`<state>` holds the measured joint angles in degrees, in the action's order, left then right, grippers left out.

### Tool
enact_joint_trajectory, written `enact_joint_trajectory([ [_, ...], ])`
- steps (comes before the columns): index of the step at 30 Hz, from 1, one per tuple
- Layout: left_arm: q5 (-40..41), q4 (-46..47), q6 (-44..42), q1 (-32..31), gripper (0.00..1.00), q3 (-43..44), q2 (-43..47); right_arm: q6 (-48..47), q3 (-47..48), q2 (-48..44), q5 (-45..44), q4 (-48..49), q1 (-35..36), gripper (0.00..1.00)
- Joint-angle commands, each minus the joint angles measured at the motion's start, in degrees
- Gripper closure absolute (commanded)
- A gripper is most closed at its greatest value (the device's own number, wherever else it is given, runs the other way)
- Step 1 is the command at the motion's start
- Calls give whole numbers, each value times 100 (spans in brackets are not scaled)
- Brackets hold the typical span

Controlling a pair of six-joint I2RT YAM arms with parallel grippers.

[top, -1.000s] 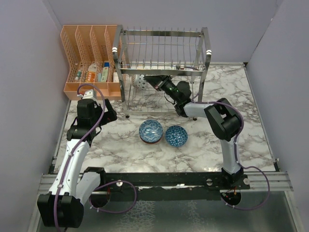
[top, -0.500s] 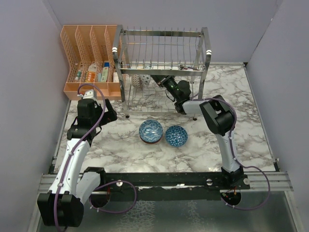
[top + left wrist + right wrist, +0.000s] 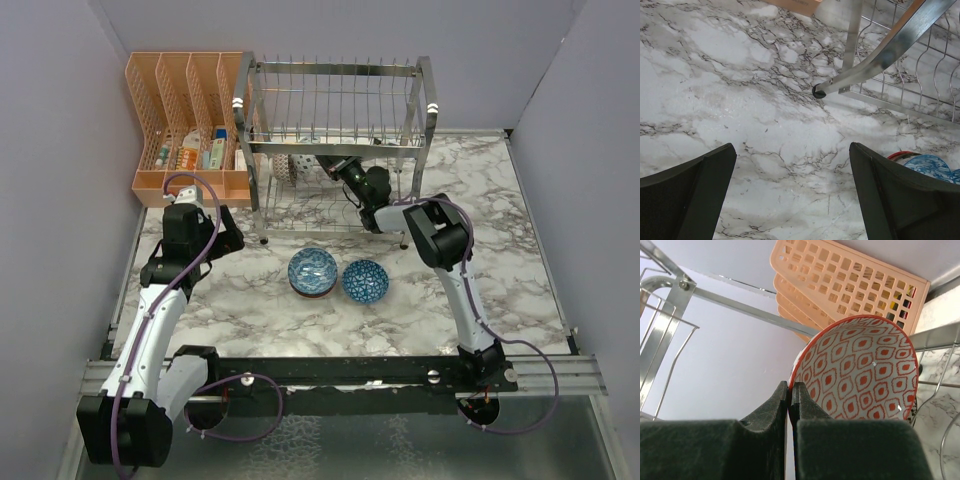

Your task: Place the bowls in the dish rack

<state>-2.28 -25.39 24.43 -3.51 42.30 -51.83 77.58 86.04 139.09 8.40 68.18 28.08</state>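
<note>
The chrome dish rack [image 3: 335, 95] stands at the back of the table. My right gripper [image 3: 322, 166] reaches into its lower tier and is shut on the rim of a bowl with a reddish-pink pattern [image 3: 860, 375], held on edge; the gripper [image 3: 790, 390] pinches its left rim. In the top view this bowl's dotted outside [image 3: 288, 167] shows at the rack's left end. A blue bowl [image 3: 313, 268] sits stacked on a red-rimmed one, with another blue bowl [image 3: 365, 281] beside it, in front of the rack. My left gripper [image 3: 790, 190] is open and empty over bare marble; it also shows in the top view [image 3: 226, 236].
An orange mesh organiser [image 3: 185, 120] with small packets stands left of the rack and shows behind the held bowl [image 3: 850, 285]. The rack's rubber-tipped foot [image 3: 818, 91] is just ahead of my left gripper. A blue bowl's edge [image 3: 927, 165] peeks beside my left gripper's right finger.
My right arm has pushed further into the rack's lower tier, carrying the bowl lower and a little to the right. The left arm and the table bowls have not moved.
</note>
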Motion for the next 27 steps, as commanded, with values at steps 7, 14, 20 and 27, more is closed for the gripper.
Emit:
enact_joint_trajectory([
  [7,16,24,-87,-36,1,103,-79,1284,679,585,426,198,-140,99],
  [14,26,25,-87,-36,1,111,-93,1405,710,678,530,-299,-161,99],
  [20,26,25,-91,-36,1,111,-87,1401,474,557,419,-468,-179,97],
  [27,32,17,-96,-36,1,122,-83,1260,335,374,379,-547,-208,82],
])
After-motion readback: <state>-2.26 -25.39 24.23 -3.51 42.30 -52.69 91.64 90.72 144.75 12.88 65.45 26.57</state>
